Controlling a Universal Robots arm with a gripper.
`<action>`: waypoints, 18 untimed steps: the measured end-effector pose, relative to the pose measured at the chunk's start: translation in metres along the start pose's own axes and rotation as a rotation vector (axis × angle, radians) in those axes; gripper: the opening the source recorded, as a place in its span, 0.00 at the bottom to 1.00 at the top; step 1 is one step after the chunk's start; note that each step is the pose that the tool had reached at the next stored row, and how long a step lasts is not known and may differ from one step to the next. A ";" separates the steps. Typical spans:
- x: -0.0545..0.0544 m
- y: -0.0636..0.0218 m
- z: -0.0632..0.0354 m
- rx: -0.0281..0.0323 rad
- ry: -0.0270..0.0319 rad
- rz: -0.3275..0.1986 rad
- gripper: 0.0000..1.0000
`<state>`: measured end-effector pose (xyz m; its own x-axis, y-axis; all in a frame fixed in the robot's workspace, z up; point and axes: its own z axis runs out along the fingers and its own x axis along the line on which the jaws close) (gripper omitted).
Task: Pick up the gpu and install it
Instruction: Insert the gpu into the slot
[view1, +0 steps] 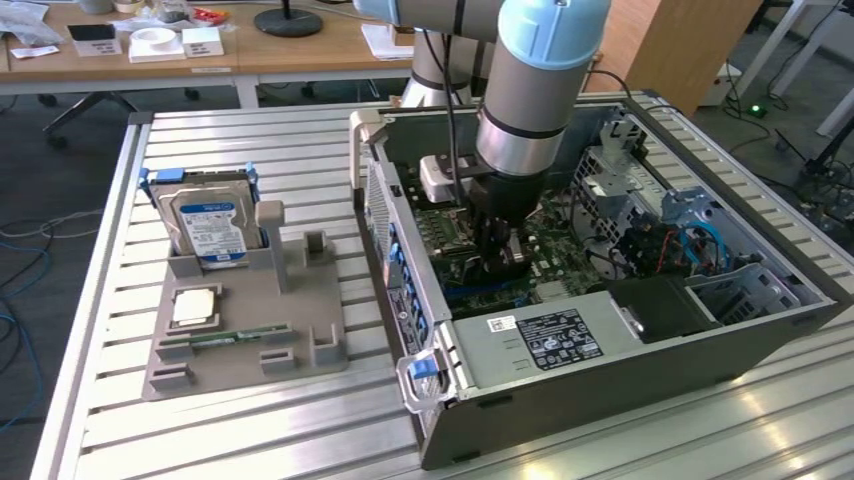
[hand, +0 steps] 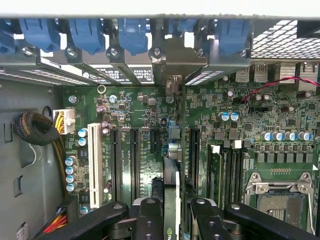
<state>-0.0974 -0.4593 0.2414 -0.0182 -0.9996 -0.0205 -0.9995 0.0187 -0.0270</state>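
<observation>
My gripper (view1: 502, 262) reaches down into the open computer case (view1: 400, 250) over the green motherboard (hand: 280, 130). It is shut on the gpu (hand: 171, 180), which I see edge-on between the two black fingers (hand: 150, 220) in the wrist view. The card stands upright in line with a black expansion slot between the other long slots (hand: 134, 160). Its silver end bracket (hand: 170, 70) runs up to the rear slot openings under the blue clips (hand: 132, 35). In the exterior view the gpu (view1: 513, 272) shows as a dark piece low at the fingertips, just above the board.
A grey holder (view1: 240, 340) on the slatted table at the exterior view's left carries a hard drive (view1: 207, 225), a processor (view1: 196, 305) and a RAM stick (view1: 234, 337). Inside the case are the power supply (view1: 561, 335), drive cage (view1: 607, 190), a white slot (hand: 93, 165) and the processor socket (hand: 280, 197).
</observation>
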 end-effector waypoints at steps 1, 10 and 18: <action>0.000 0.0001 0.0000 0.0000 -0.0001 0.000 0.26; 0.002 0.0001 -0.0001 0.0000 0.0001 0.000 0.26; 0.002 0.0001 0.0001 -0.0001 0.0002 0.000 0.26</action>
<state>-0.0975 -0.4615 0.2412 -0.0182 -0.9996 -0.0203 -0.9995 0.0187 -0.0269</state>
